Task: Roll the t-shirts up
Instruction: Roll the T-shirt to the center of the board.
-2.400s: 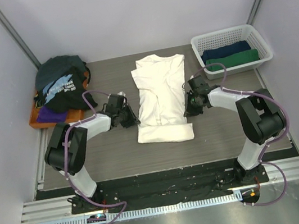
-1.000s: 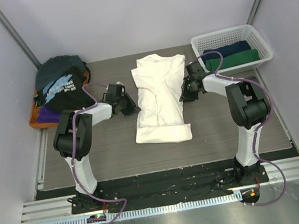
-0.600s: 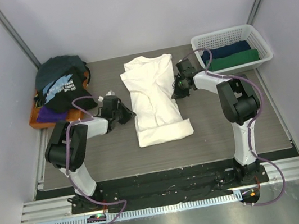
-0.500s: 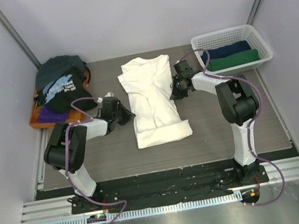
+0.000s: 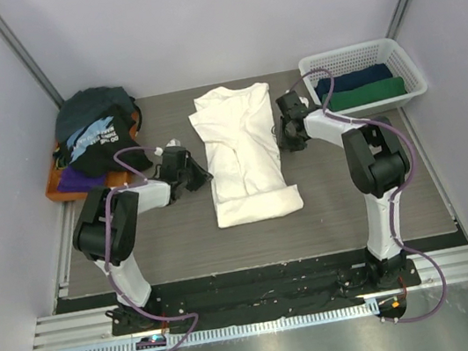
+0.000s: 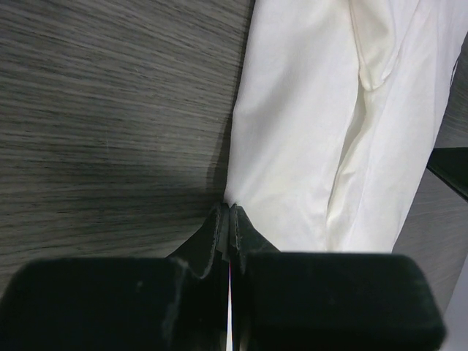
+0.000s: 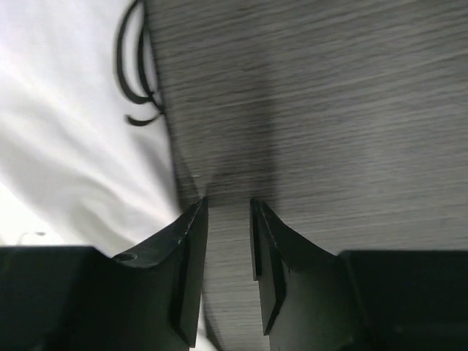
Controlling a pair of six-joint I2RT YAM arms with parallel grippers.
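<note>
Cream t-shirt [image 5: 244,152] | dark print [image 7: 135,66]: right wrist and top | basket [image 5: 346,52]: top only

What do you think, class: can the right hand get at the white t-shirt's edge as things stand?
Probably yes: the right hand sits low over the table beside the white t-shirt, jaws apart, with nothing between it and the cloth's edge.

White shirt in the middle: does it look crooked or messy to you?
A little. The cream t-shirt lies folded into a long strip, but its near end sticks out wider to the right than the rest. The t-shirt pile on the orange tray is a lumpy heap.
</note>
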